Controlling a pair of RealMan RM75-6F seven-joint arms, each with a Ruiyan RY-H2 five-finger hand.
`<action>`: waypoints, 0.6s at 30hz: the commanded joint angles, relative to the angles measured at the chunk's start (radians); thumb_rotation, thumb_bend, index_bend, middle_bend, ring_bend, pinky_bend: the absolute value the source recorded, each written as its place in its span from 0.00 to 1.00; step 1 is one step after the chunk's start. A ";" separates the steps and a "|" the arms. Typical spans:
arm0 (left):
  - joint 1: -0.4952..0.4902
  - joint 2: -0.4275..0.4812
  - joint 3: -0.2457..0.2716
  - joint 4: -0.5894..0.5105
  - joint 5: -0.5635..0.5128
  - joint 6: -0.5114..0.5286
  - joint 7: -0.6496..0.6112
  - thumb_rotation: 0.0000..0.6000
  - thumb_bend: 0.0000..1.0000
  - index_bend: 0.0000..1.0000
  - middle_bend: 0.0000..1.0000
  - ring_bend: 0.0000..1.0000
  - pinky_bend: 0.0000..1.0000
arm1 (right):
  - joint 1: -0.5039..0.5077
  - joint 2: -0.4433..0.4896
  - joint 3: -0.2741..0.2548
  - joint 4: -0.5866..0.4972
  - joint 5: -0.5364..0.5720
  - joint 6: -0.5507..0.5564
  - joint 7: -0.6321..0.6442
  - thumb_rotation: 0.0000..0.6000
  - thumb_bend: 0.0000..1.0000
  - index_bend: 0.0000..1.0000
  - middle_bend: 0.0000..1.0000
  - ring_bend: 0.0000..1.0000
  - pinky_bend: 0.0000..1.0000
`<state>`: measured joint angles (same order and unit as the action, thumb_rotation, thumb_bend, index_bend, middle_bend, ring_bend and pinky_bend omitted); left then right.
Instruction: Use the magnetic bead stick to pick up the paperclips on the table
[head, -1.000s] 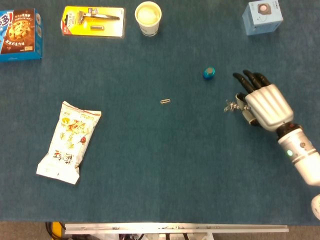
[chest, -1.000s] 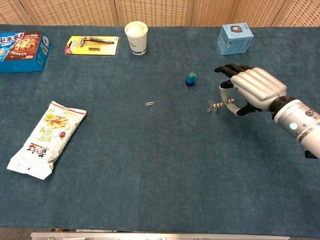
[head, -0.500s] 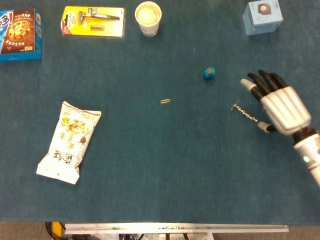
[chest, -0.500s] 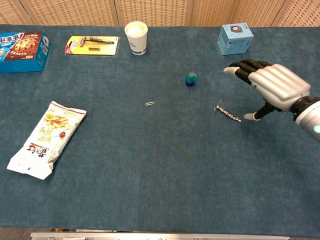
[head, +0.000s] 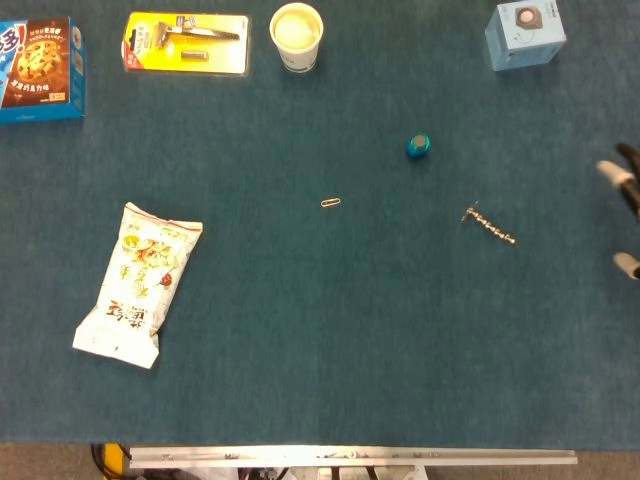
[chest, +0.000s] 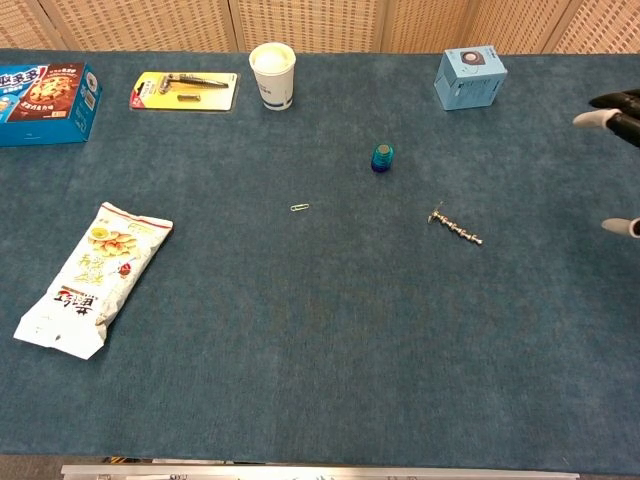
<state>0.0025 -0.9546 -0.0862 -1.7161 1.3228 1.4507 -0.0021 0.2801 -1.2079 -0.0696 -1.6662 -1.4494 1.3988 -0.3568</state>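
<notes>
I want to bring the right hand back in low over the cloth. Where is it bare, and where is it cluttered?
Bare: the near half of the table, from the snack bag rightward, and the strip between the paperclip and the bead stick. Crowded: the far edge, with cookie box, razor pack, cup and blue box.

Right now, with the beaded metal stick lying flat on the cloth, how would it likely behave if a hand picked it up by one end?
The thin beaded metal stick looks like a chain of separate beads, so it may bend or sag. It probably weighs little. Clips seem clustered at one end, which could swing.
</notes>
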 joint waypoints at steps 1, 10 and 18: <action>-0.027 -0.008 0.023 0.023 0.066 -0.038 -0.048 1.00 0.10 0.54 0.47 0.34 0.44 | -0.046 0.019 -0.007 -0.013 0.014 0.039 0.035 1.00 0.01 0.19 0.10 0.03 0.14; -0.089 -0.045 0.044 0.062 0.111 -0.127 -0.069 1.00 0.10 0.54 0.47 0.34 0.44 | -0.121 0.018 -0.003 0.055 0.005 0.082 0.181 1.00 0.01 0.20 0.10 0.03 0.14; -0.120 -0.062 0.045 0.088 0.096 -0.174 -0.089 1.00 0.10 0.54 0.47 0.35 0.44 | -0.146 0.019 0.032 0.096 0.021 0.084 0.275 1.00 0.01 0.21 0.10 0.02 0.14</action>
<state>-0.1157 -1.0148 -0.0413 -1.6290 1.4205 1.2781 -0.0917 0.1388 -1.1875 -0.0430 -1.5760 -1.4307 1.4823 -0.0881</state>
